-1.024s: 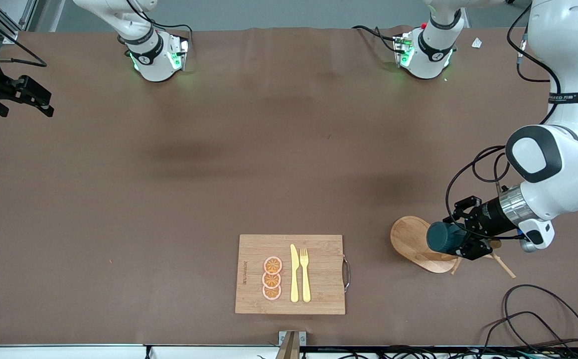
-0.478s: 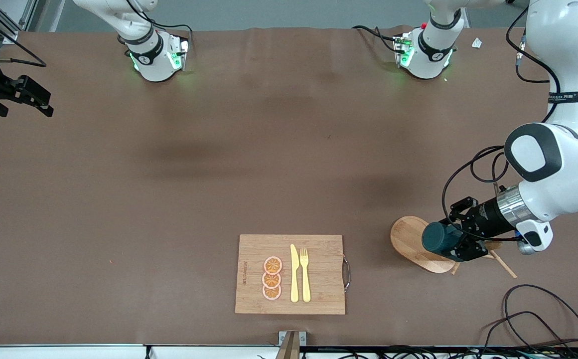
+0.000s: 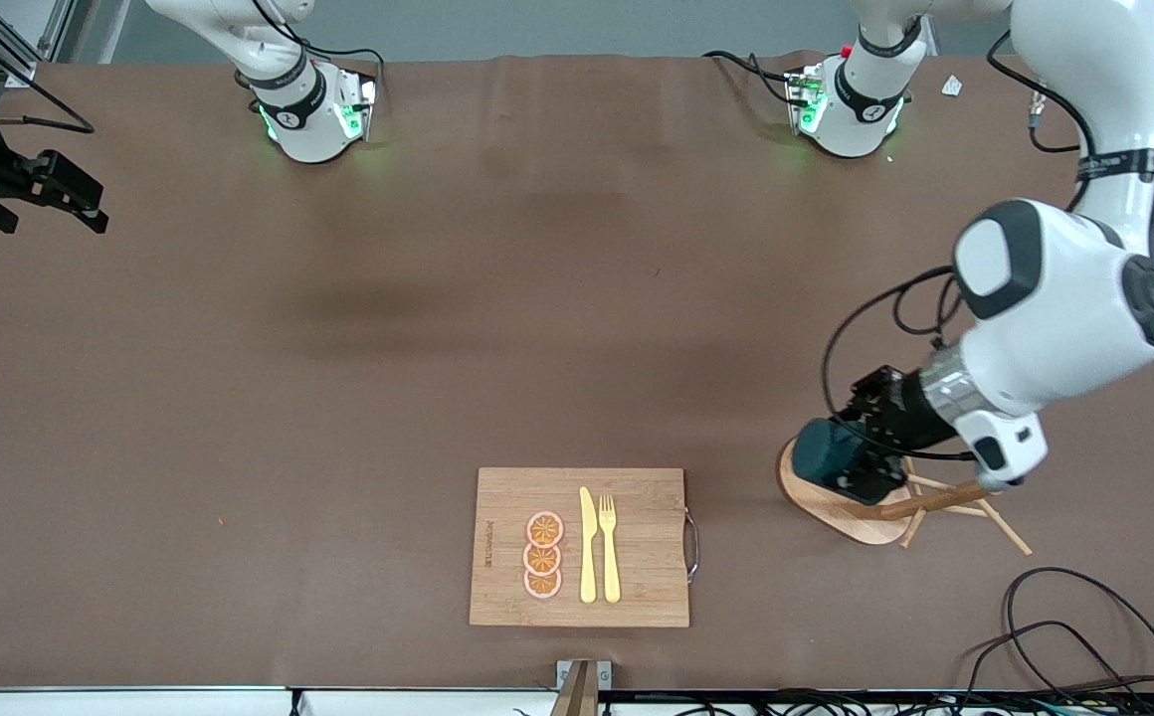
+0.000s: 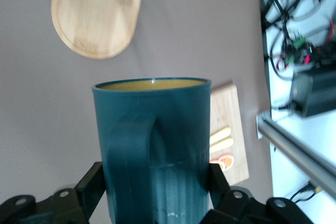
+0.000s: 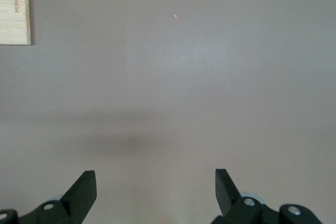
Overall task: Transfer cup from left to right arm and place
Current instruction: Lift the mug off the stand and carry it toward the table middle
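Observation:
The cup (image 3: 829, 452) is a dark teal ribbed mug with a side handle and a yellowish inside. My left gripper (image 3: 861, 447) is shut on its body and holds it on its side in the air, over the oval base of the wooden peg rack (image 3: 841, 507). In the left wrist view the cup (image 4: 152, 150) fills the middle, handle facing the camera, with a finger (image 4: 93, 182) against each side of it. My right gripper (image 3: 65, 194) waits open and empty at the right arm's end of the table. In its wrist view the gripper (image 5: 156, 182) is over bare table.
A wooden cutting board (image 3: 637, 537) with a yellow knife, a yellow fork and three orange slices lies near the front edge. The rack's pegs (image 3: 945, 497) stick out toward the left arm's end. Black cables (image 3: 1084, 636) lie at the front corner.
My left arm has swung the cup away from the rack's pegs toward the right arm's end, over the rack's base. The pegs now show. The right arm has not moved.

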Controlling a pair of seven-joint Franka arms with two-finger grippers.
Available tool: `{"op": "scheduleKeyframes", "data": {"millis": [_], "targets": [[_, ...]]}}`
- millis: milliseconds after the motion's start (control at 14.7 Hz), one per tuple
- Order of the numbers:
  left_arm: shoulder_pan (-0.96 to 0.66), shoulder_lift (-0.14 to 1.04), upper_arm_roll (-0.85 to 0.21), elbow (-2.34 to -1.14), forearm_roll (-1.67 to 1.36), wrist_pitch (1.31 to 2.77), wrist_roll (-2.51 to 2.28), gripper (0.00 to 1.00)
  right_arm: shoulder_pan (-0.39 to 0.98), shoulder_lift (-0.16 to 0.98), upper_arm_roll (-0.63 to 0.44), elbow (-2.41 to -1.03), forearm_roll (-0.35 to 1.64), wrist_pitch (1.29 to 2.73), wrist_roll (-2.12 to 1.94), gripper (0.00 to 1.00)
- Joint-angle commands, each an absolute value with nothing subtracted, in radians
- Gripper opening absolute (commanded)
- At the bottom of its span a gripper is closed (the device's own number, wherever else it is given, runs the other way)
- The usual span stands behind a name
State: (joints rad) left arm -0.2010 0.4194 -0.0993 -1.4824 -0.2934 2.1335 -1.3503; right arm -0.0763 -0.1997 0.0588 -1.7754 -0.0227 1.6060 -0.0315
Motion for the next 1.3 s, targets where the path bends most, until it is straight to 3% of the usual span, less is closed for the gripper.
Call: {"op": "scheduleKeyframes", "data": {"millis": [0,1228], "targets": [[-0.308,0.428,-0.089,-1.451,-0.157,2.114,-1.391,0.53,-0.066,-0.195,0.064,-1.766,-0.017,1.594,-0.029,1.0],[-0.928,0.748,-0.049,-1.396,0.879,2.089,-1.839,0.44,-0.057,-0.196,0.066,-1.766,-0.017,1.582,-0.026,1.0]]}}
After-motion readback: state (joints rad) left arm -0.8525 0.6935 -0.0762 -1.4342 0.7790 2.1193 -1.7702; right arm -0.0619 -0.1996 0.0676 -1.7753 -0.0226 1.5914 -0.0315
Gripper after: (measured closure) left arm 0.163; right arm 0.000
